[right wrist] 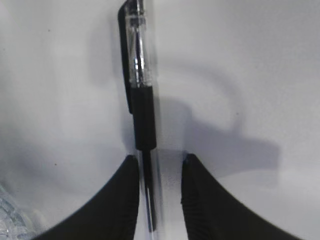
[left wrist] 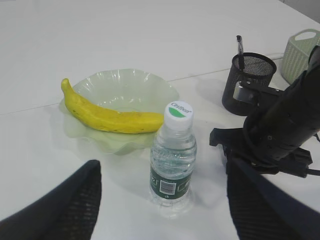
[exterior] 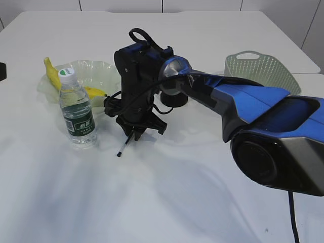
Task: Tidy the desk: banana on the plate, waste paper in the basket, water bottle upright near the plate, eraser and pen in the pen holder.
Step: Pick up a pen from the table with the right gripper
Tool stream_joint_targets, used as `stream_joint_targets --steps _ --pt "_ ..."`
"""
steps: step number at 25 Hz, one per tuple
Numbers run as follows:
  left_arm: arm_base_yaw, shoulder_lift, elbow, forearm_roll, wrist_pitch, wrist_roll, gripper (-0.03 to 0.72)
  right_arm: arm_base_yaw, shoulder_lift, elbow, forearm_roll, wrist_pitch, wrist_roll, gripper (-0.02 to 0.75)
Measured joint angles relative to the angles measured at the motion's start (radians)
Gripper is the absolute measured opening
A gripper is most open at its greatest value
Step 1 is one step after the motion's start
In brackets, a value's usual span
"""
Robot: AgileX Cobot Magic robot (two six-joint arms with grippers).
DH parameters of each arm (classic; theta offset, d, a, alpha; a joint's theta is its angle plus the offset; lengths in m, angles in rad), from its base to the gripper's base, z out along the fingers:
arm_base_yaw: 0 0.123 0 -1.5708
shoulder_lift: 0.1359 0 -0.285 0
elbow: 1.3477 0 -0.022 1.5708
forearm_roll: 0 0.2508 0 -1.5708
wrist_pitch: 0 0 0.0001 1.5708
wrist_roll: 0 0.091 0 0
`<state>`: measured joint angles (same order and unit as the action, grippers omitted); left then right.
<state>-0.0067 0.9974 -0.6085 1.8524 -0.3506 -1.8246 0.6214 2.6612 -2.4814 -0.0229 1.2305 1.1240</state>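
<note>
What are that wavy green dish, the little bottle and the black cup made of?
The plate looks like pale green glass or clear plastic: translucent and glossy, with a ruffled rim. The water bottle seems to be thin clear plastic, ribbed, with a white cap and a dark label. The pen holder looks like black metal mesh, since light shows through its fine grid.

Desk (exterior: 202, 202) carries plate (exterior: 109, 68), bottle (exterior: 77, 114), basket (exterior: 260, 68).
</note>
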Motion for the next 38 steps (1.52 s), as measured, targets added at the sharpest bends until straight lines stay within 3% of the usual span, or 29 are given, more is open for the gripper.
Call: stream_joint_targets --steps 5,10,25,38 --pt "0.000 0.000 0.000 0.000 0.000 0.000 0.551 0.000 0.002 0.000 0.000 0.000 -0.014 0.090" --pt "0.000 0.000 0.000 0.000 0.000 0.000 0.551 0.000 0.002 0.000 -0.004 0.000 -0.018 0.045" --pt "0.000 0.000 0.000 0.000 0.019 0.000 0.551 0.000 0.002 0.000 -0.020 0.000 -0.161 0.039" --pt "0.000 0.000 0.000 0.000 0.023 0.000 0.551 0.000 -0.014 -0.058 0.029 0.001 -0.601 0.038"
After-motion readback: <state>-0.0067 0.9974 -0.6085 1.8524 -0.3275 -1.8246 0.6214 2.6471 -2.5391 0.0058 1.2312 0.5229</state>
